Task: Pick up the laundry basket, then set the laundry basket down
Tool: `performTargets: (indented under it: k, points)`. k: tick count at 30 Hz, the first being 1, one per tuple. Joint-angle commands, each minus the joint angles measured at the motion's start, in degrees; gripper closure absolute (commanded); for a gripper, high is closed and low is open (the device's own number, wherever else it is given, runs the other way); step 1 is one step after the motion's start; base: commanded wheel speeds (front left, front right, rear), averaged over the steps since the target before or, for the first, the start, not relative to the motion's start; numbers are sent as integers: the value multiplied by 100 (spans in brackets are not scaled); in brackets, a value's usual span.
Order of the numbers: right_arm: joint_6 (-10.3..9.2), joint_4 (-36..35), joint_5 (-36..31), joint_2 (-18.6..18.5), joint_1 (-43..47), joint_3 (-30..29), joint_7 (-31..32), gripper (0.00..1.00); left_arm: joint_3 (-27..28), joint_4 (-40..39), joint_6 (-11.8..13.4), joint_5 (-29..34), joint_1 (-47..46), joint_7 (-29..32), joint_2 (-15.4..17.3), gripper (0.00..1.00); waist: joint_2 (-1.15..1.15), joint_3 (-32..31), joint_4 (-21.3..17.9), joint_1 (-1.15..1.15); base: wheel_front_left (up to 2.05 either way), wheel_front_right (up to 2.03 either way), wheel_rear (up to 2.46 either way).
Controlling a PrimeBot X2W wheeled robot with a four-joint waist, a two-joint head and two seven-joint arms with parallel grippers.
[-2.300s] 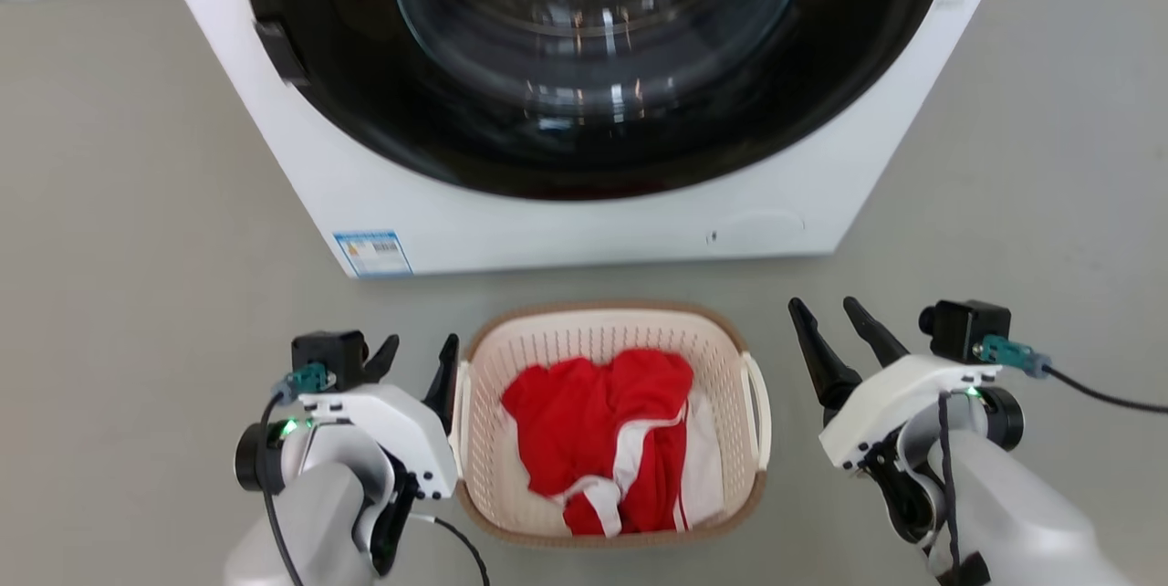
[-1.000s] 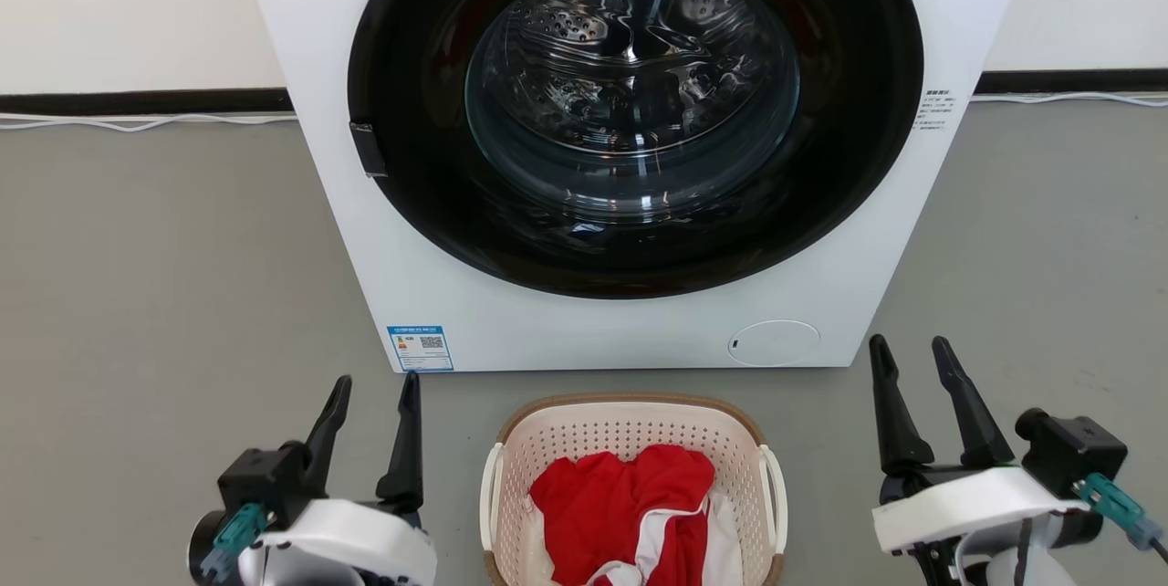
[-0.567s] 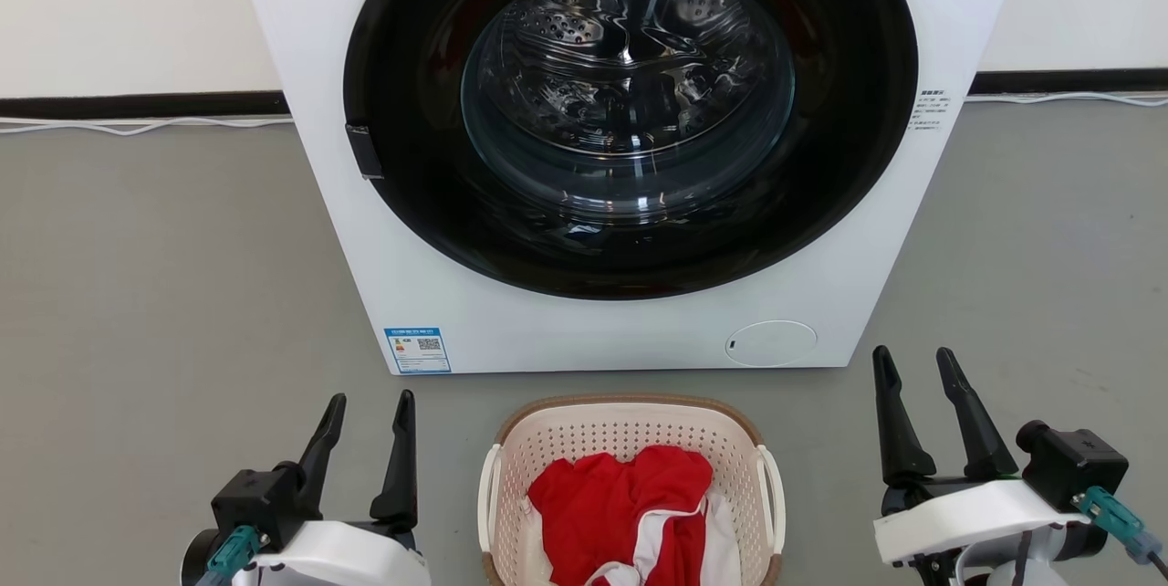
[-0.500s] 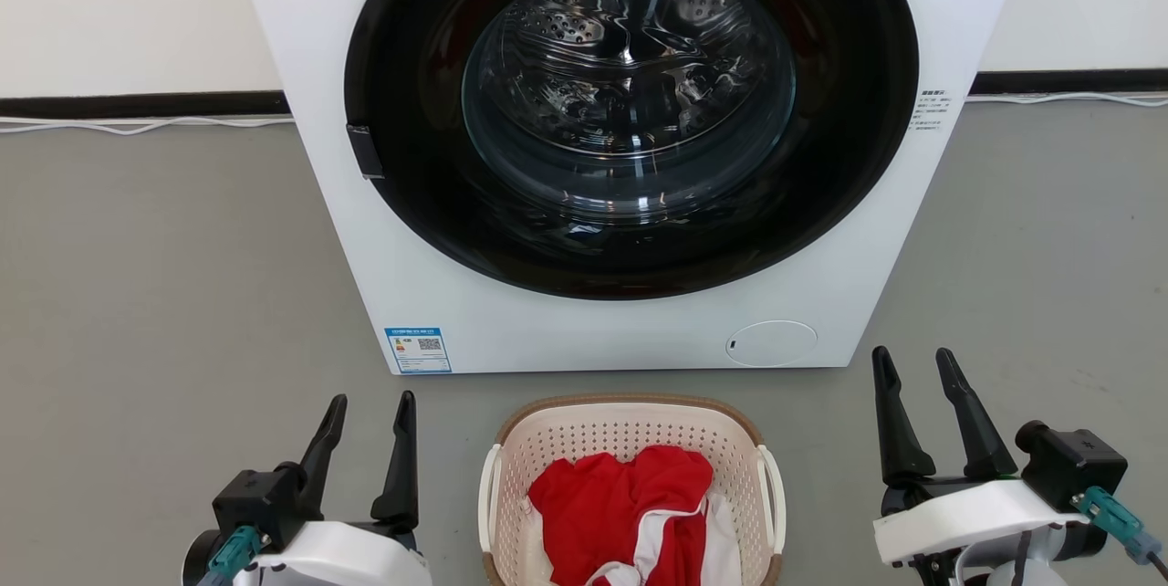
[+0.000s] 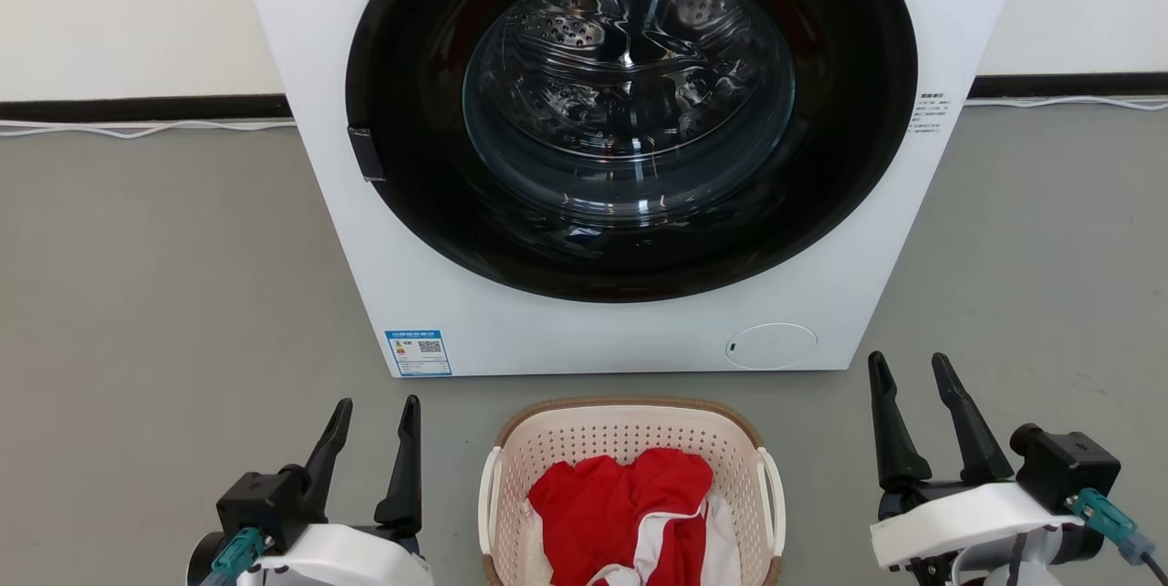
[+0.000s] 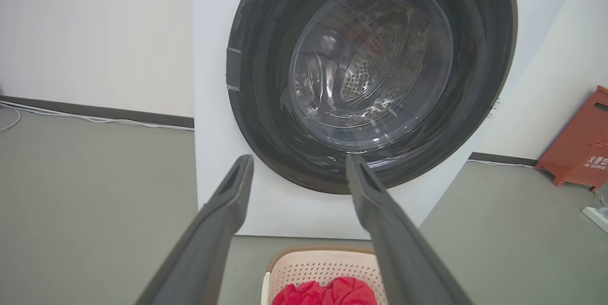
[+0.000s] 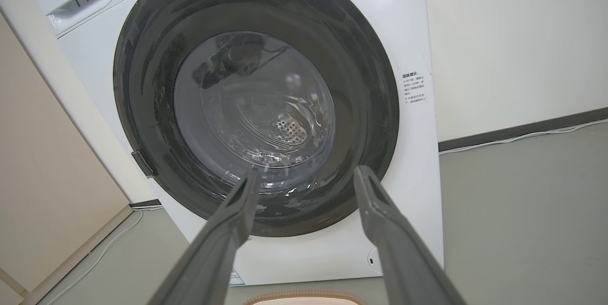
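- Sitting on the grey floor [image 5: 137, 294] just in front of the white washing machine [image 5: 438, 294], the laundry basket [image 5: 628, 429] is at the bottom middle of the head view, its near end cut off by the frame edge
- A red garment [image 5: 620, 495] with white trim lies crumpled inside the basket
- The left gripper [image 5: 377, 405] hovers to the basket's left, fingers spread wide with nothing between them
- The right gripper [image 5: 908, 360] hovers to the basket's right, farther from it than the left one, likewise spread wide and empty
- Both pairs of fingers point towards the machine, whose dark round door [image 5: 630, 111] shows the steel drum through its glass
- From the left wrist, the basket's far rim and the red cloth show low between the fingers; from the right wrist, a sliver of brown rim shows at the bottom edge
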Motion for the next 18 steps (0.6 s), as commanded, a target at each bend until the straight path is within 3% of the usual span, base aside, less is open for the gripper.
performTargets:
  k: [1,15,16,18]
  points:
    - [36,-120,-67,-9,-127,160,-61,0,157,-124,2,11,-148,-35,29,0,0,0,-3,0,0,0,0]
    - [36,-65,-58,-14,-150,179,-61,0,81,-17,-5,-197,-179,-35,28,0,0,-18,-7,0,0,0,0]
    - [0,67,-28,1,-2,25,0,100,-82,118,-1,-193,-1,0,-3,100,0,-18,-8,0,0,0,0]
    - [-5,248,-13,43,85,21,14,100,-81,323,0,-208,103,7,-39,100,0,-18,-10,0,0,0,0]
